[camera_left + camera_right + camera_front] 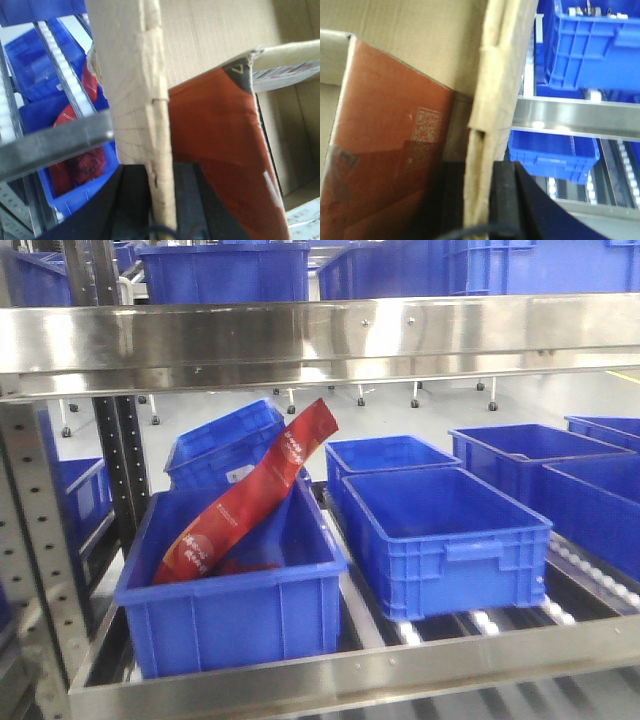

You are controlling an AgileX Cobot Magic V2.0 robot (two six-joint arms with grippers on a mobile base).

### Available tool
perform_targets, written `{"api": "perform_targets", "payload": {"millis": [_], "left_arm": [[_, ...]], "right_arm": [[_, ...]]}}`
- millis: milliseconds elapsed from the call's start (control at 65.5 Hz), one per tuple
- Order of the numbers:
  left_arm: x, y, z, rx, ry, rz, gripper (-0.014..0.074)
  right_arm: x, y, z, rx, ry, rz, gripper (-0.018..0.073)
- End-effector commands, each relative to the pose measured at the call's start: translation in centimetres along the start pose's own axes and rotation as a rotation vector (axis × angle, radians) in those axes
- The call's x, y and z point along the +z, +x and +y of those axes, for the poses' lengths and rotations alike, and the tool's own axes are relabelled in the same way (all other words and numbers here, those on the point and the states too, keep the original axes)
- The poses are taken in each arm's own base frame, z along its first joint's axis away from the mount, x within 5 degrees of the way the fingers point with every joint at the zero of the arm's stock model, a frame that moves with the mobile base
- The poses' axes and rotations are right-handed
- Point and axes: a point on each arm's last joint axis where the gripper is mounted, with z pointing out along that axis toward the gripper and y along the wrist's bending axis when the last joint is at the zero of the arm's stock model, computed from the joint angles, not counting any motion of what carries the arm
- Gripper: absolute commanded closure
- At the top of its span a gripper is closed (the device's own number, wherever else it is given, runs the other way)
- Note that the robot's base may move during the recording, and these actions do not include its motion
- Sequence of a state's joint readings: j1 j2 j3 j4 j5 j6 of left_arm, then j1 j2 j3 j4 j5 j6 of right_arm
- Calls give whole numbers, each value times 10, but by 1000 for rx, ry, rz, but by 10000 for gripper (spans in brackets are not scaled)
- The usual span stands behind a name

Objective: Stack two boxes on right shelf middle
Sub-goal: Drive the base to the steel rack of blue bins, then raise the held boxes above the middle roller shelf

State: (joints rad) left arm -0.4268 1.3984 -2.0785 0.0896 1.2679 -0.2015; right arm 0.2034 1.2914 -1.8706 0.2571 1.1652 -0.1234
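In the left wrist view, my left gripper [162,172] is shut on the upright wall of a brown cardboard box [132,75]. A red-brown package [215,150] lies inside the box. In the right wrist view, my right gripper [480,172] is shut on a cardboard box wall [502,60], with a red-brown package [395,130] on the inner side. I cannot tell whether both walls belong to one box. The steel shelf shows a shiny front rail [320,335] and white roller tracks [585,575]. The front view shows neither a box nor a gripper.
Blue plastic bins sit on the rollers. The near-left bin [230,610] holds a red pouch [255,495]; an empty one [445,535] stands beside it. A steel rail [55,142] and a bin [77,192] lie left of the box. A rail [575,117] and bins [592,45] lie to its right.
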Motion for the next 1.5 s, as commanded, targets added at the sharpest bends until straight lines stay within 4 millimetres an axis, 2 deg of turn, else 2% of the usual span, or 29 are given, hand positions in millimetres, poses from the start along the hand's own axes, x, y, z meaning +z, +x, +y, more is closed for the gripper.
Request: {"api": "perform_targets", "payload": {"millis": [0,1481], "left_arm": [[-10,-6,2,8,-5,-73,708],[-10,-6,2,8,-5,-73,708]], "right_arm": [[-10,-7,3,-23,-2,-79,721],[-10,-7,3,-23,-2,-79,721]]}}
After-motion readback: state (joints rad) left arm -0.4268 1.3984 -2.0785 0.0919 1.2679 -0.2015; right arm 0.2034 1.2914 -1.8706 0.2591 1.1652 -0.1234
